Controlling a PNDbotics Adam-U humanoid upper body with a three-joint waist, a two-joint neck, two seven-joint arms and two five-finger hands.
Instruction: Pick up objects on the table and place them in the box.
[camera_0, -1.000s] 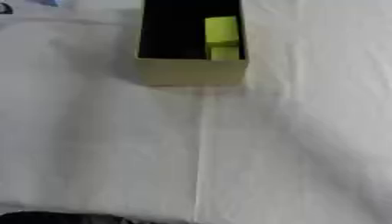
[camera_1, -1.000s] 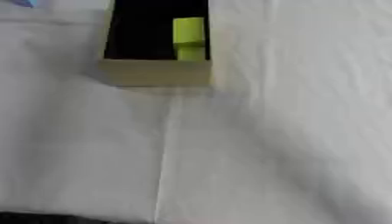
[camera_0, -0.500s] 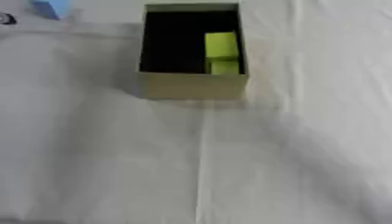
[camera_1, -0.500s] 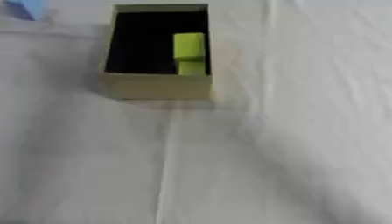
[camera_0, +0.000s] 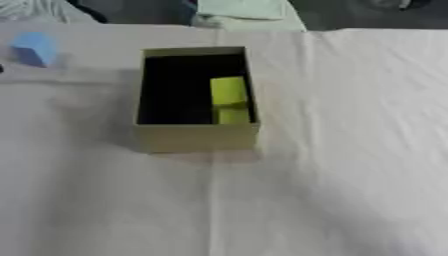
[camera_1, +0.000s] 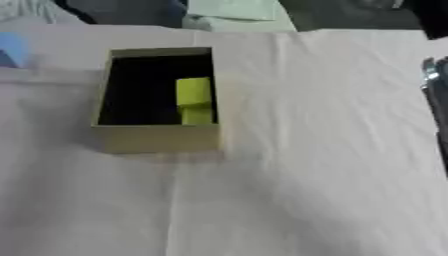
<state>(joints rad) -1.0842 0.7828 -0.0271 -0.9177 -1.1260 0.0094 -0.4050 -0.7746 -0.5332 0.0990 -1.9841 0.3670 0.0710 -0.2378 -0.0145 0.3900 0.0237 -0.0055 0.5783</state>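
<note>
A tan cardboard box (camera_0: 194, 139) with a dark inside stands on the white tablecloth, left of the middle. Inside it, against the right wall, lie two yellow-green blocks (camera_0: 229, 93). A light blue block (camera_0: 33, 48) sits on the cloth at the far left, apart from the box. In the right eye view a dark and silver part of my right hand (camera_1: 435, 95) shows at the right edge, well to the right of the box; its fingers are blurred. My left hand is in neither view.
The white tablecloth (camera_0: 332, 165) has a crease running from the box toward the near edge. Beyond the table's far edge lie a pale green cloth (camera_0: 241, 10) and dark shapes.
The whole picture has shifted downward, so the camera has tilted up; the far edge and the blue block now show. The dark and silver part has come in at the right edge.
</note>
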